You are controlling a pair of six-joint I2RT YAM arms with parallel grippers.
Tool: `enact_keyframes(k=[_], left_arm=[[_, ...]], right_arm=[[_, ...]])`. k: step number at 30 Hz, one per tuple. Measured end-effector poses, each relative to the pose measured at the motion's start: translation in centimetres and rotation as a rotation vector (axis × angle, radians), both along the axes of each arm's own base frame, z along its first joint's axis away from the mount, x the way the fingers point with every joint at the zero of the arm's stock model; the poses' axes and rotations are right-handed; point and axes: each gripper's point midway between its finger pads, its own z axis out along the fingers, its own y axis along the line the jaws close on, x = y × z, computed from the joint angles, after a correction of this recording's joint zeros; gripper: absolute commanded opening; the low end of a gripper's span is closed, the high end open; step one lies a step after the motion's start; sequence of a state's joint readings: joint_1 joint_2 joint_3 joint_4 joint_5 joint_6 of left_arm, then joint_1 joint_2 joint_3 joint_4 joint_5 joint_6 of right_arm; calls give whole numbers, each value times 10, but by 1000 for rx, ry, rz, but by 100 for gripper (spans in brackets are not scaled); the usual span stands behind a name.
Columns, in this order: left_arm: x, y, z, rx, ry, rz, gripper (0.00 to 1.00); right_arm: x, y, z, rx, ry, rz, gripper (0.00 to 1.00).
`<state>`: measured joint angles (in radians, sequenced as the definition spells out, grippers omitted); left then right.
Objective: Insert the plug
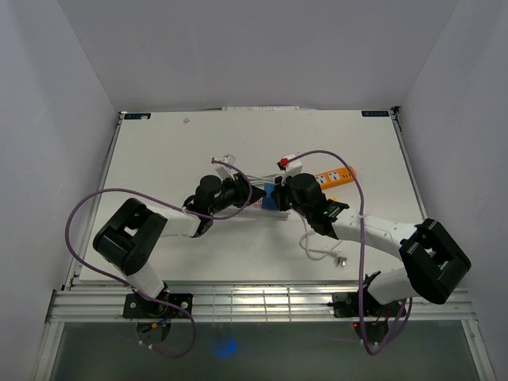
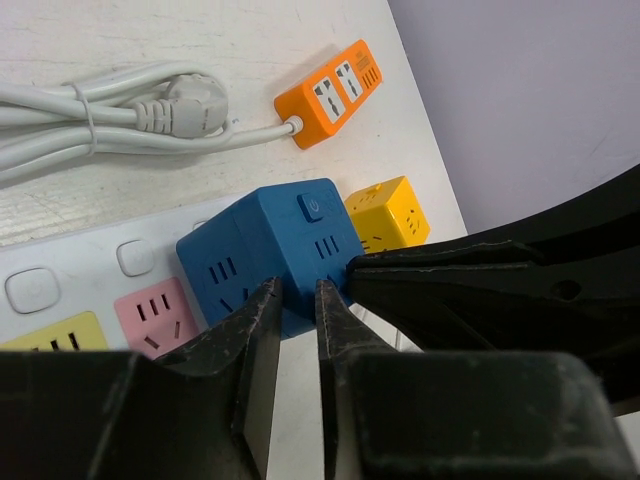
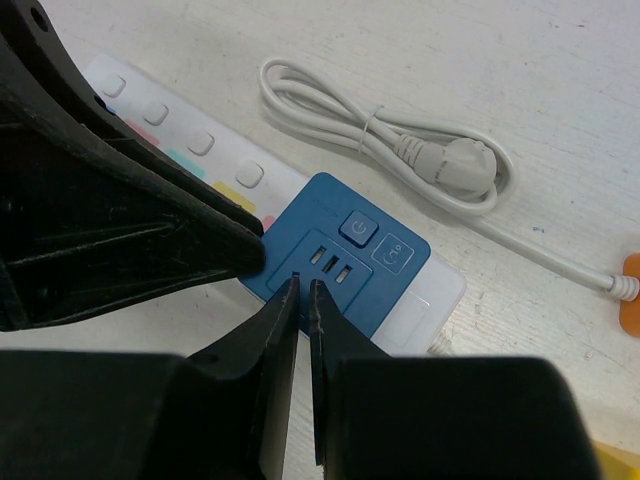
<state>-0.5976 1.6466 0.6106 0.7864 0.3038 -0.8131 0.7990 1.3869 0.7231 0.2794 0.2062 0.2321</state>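
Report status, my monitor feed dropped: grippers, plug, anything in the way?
Right shut, left still closing, left gripper and right gripper tips at blue cube plug. Plug sits on white power strip; seating depth unclear. Nearby coiled white cable lies apart.

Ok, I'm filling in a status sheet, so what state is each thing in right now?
white power strip: pink and yellow sockets empty.
blue cube adapter: sitting upright on the white power strip.
orange power strip: visible sockets empty.
white plug: unplugged, cable bundled.
yellow cube: off the strip, beside the blue cube adapter.
left end effector: nearly shut, tips at the adapter.
right end effector: shut, tips at the adapter's top.
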Motion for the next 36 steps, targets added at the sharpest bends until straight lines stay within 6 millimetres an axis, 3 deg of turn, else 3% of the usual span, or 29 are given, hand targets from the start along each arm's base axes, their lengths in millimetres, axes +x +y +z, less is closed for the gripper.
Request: enact_keyframes(k=[11, 36], left_arm=[[1, 0, 2, -2, -6, 7, 21], [2, 4, 1, -8, -9, 32, 19]], right_arm=[[1, 1, 0, 2, -1, 0, 14], [-2, 9, -1, 60, -11, -11, 11]])
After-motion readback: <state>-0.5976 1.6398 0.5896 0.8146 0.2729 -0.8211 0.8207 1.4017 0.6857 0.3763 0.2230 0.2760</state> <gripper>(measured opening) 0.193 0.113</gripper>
